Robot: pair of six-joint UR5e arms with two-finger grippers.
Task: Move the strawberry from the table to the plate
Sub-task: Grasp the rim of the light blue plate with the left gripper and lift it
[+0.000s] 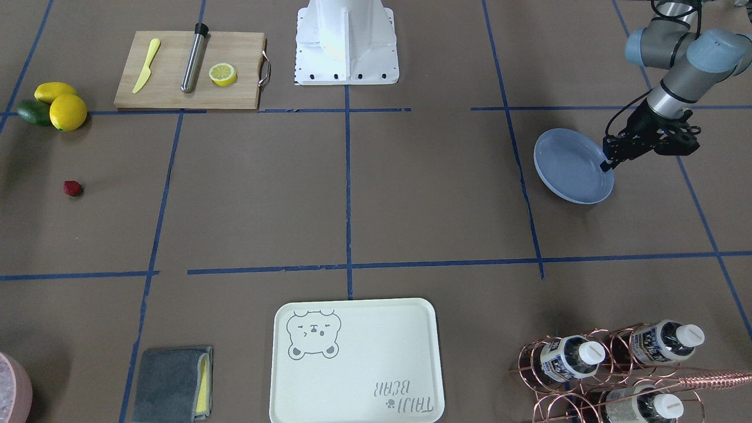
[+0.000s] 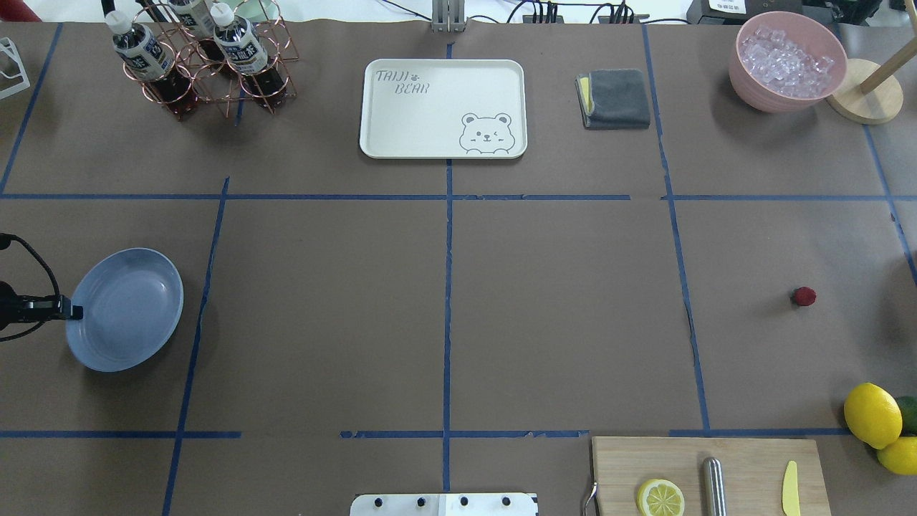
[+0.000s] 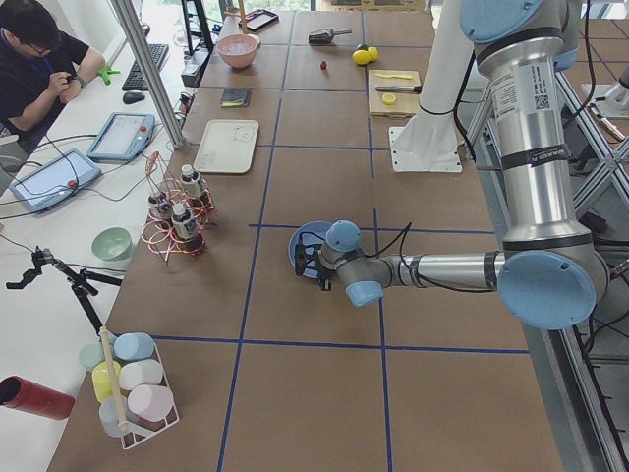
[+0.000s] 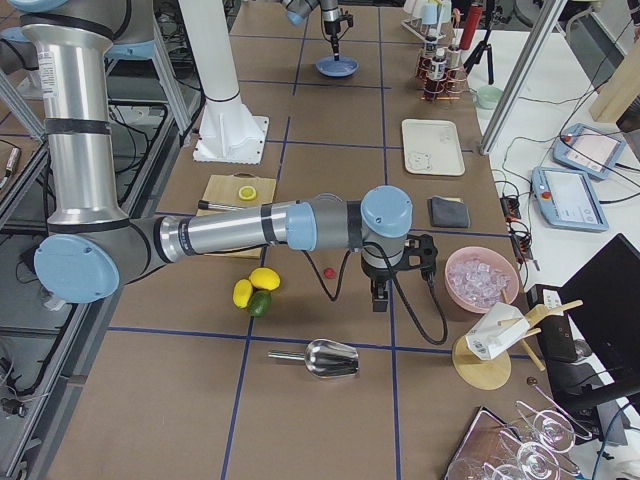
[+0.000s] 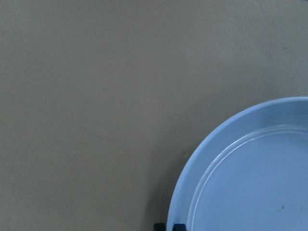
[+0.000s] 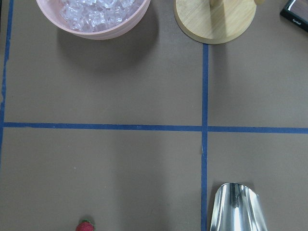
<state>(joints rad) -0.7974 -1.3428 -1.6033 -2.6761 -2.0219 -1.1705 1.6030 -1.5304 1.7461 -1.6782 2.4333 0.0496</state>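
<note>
The strawberry lies by itself on the brown tabletop, out on the robot's right side, inside one of the blue-taped squares. Nothing touches it. Two lemons and an avocado huddle together near it, toward the robot's edge, and the wooden board sits just past them.

The plate is well apart from the berry, clear across on the robot's left side. The left end effector has reached in low from the outer side and meets the plate at its rim. From the left wrist camera the two dark fingertips show at the bottom edge with the light-blue rim running between them, so the jaws stand narrow, pinched on the plate's edge. A shadow lies along the plate's inner side; I cannot tell whether that side is off the paper.

The right end effector hangs over the tabletop just beside the strawberry, pointing down, between the berry and the pink bowl of ice. It shows only from the table's end, and I cannot tell whether its jaws are wide or narrow. Its wrist camera catches the berry at the very bottom of the view, left of centre, with a metal scoop off to one side.
</note>
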